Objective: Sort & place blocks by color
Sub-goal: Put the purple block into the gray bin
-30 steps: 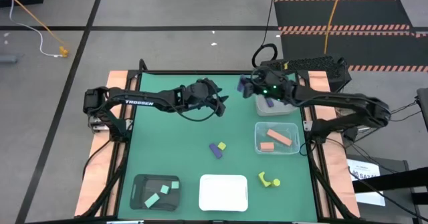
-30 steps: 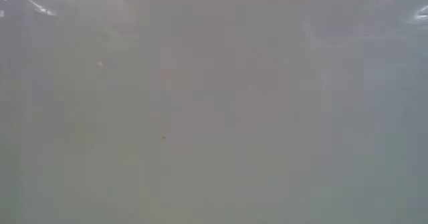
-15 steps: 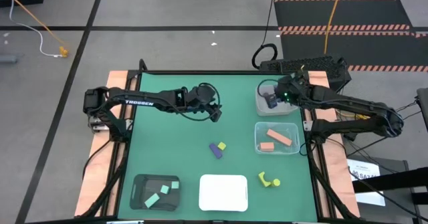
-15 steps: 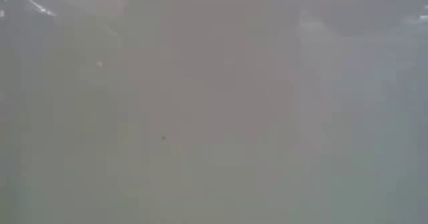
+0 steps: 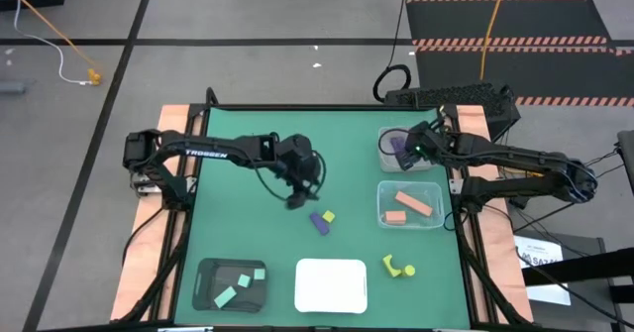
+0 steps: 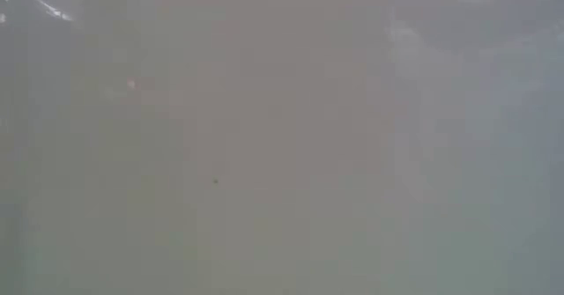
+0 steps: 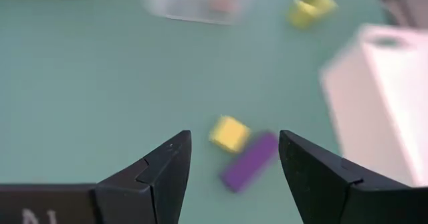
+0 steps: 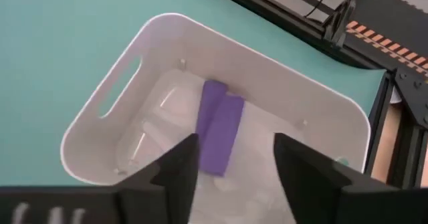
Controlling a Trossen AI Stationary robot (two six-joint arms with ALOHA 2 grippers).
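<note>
Nearest the camera side of the green table (image 5: pixel 248 223), a black tray (image 5: pixel 231 284) is seen holding mint green blocks (image 5: pixel 241 283), with a white tray (image 5: pixel 331 284) beside it and a yellow piece (image 5: pixel 398 267) lying loose to its right. The low view is filled by a pale blank surface, and nothing can be told from it.

Toward the middle, a purple bar (image 5: pixel 319 223) and a small yellow cube (image 5: pixel 328 214) are found together on the mat, touching or nearly so. The left gripper (image 5: pixel 297 195) is held just beside them, with its fingers (image 7: pixel 164 174) spread apart and empty; in its wrist view the yellow cube (image 7: pixel 229 133) and purple bar (image 7: pixel 249 162) are framed between them.

To the right, a clear tray (image 5: pixel 410 204) contains salmon-orange blocks (image 5: pixel 410 205).

Farthest back, the right gripper (image 5: pixel 408 146) is poised over a white bin (image 8: pixel 167 70), its fingers parted and empty, and purple blocks (image 8: pixel 219 126) are seen lying on the bin's floor.
</note>
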